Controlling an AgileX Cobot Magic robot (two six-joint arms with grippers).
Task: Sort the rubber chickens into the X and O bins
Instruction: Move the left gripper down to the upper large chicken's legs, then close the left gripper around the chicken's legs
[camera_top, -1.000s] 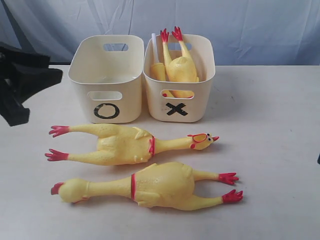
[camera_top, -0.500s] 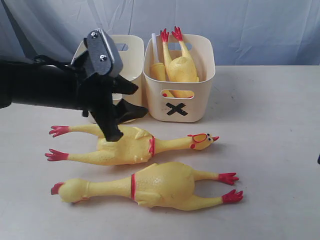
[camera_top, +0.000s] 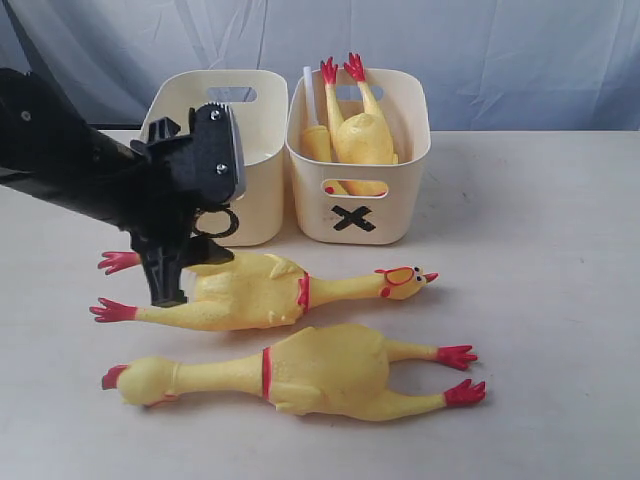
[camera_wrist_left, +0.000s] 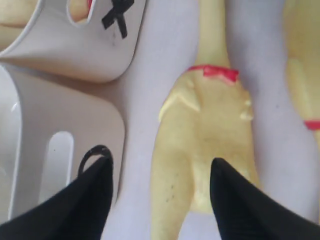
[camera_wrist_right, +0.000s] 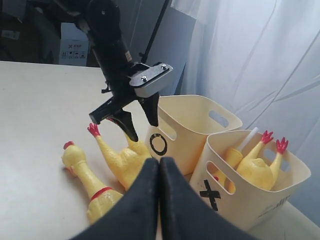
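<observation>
Two long yellow rubber chickens lie on the table in front of the bins, the rear one (camera_top: 260, 290) with its head to the right and the front one (camera_top: 320, 370) with its head to the left. My left gripper (camera_top: 195, 277) hangs open over the rear chicken's legs and lower body (camera_wrist_left: 205, 125), with one leg between its fingers (camera_wrist_left: 95, 200) and nothing gripped. The O bin (camera_top: 262, 195) shows nothing inside, and its mark is partly hidden by the gripper. The X bin (camera_top: 390, 215) holds shorter chickens (camera_top: 362, 135), red feet up. My right gripper (camera_wrist_right: 159, 162) is shut and empty, off to the side.
Both cream bins stand side by side at the back of the table against a pale curtain (camera_top: 500, 50). The black left arm (camera_top: 70, 180) reaches in from the left. In the right wrist view a cardboard box (camera_wrist_right: 72, 47) sits beyond the table.
The left arm came in from the left, its gripper opened wide, then it shifted left and down over the rear chicken's legs. The chickens and bins have not moved.
</observation>
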